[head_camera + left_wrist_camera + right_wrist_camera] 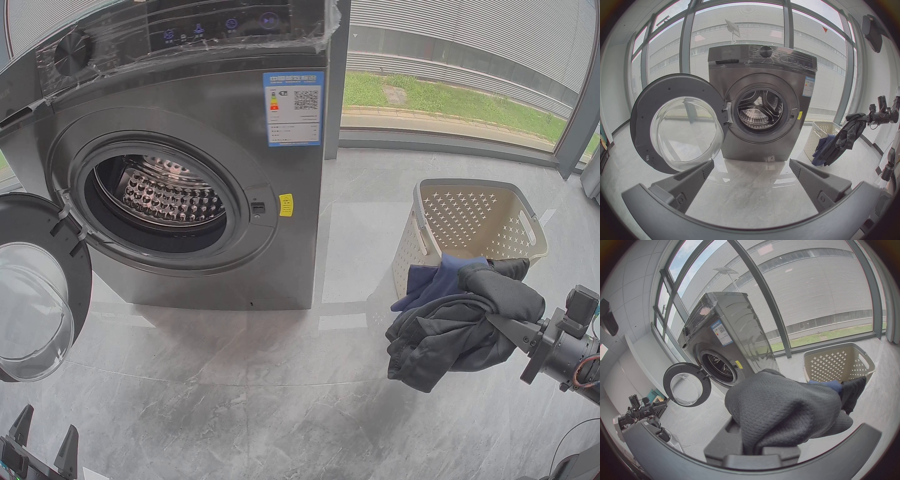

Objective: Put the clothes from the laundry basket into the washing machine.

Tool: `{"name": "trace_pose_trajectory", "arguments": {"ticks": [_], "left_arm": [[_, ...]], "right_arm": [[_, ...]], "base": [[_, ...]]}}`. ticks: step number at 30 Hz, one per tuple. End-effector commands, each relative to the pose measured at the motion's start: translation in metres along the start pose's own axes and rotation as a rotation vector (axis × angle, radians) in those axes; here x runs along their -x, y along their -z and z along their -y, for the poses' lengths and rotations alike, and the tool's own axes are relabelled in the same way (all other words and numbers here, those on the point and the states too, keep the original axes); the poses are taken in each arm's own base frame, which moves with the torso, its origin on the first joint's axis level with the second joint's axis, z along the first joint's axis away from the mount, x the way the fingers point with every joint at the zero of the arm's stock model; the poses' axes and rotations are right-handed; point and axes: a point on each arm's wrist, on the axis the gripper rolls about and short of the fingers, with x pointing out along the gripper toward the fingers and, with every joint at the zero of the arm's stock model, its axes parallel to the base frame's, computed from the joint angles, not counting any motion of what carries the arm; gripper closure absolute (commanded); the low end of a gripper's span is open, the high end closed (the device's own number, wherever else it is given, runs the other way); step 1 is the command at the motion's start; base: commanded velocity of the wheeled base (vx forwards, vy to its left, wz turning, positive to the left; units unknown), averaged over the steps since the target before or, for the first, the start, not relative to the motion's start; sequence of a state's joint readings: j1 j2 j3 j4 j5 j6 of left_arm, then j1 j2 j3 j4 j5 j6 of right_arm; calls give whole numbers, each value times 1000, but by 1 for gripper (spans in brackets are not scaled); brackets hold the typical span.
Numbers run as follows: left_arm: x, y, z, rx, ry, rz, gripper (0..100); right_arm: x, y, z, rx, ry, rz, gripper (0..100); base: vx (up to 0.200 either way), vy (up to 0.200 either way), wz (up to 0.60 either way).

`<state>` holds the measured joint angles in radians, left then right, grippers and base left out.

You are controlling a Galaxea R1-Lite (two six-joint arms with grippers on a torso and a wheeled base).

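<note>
My right gripper (500, 322) is shut on a bundle of dark grey clothes (456, 328), held in the air in front of the cream laundry basket (478, 215). A blue garment (437, 281) hangs with the bundle, over the basket's near rim. In the right wrist view the grey clothes (781, 408) drape over the fingers. The grey washing machine (187, 162) stands to the left with its round door (34, 294) swung wide and its steel drum (165, 194) showing. My left gripper (750, 175) is open, low at the left, facing the machine (762, 103).
Grey stone floor (250, 387) lies open between the machine and the basket. Tall windows (462, 62) run behind both. The open door (678, 123) juts out on the left side of the drum opening.
</note>
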<state>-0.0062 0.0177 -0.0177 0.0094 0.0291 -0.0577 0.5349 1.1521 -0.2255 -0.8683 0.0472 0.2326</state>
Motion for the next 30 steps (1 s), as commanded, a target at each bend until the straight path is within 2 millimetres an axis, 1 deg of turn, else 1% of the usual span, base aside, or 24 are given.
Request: {"name": "trace_pose_trajectory", "arguments": {"ticks": [1,3,10,18,24,30], "left_arm": [[0,4,0,1,0,0,0],[0,4,0,-1,2,0,0],[0,4,0,-1,2,0,0],[0,4,0,-1,0,0,0],[0,4,0,-1,2,0,0],[0,4,0,-1,2,0,0]], "right_arm": [[-3,2,0,1,0,-9,100],[-3,2,0,1,0,-9,100],[-7,3,1,-3,3,-23,100],[-7,3,1,-3,5,-24,100],[-8,3,1,-3,5,-24,100],[-9,2,1,-3,4,-20,100]], "base": [[0,0,0],[0,0,0],[-200,0,0],[-200,0,0],[0,0,0],[0,200,0]]}}
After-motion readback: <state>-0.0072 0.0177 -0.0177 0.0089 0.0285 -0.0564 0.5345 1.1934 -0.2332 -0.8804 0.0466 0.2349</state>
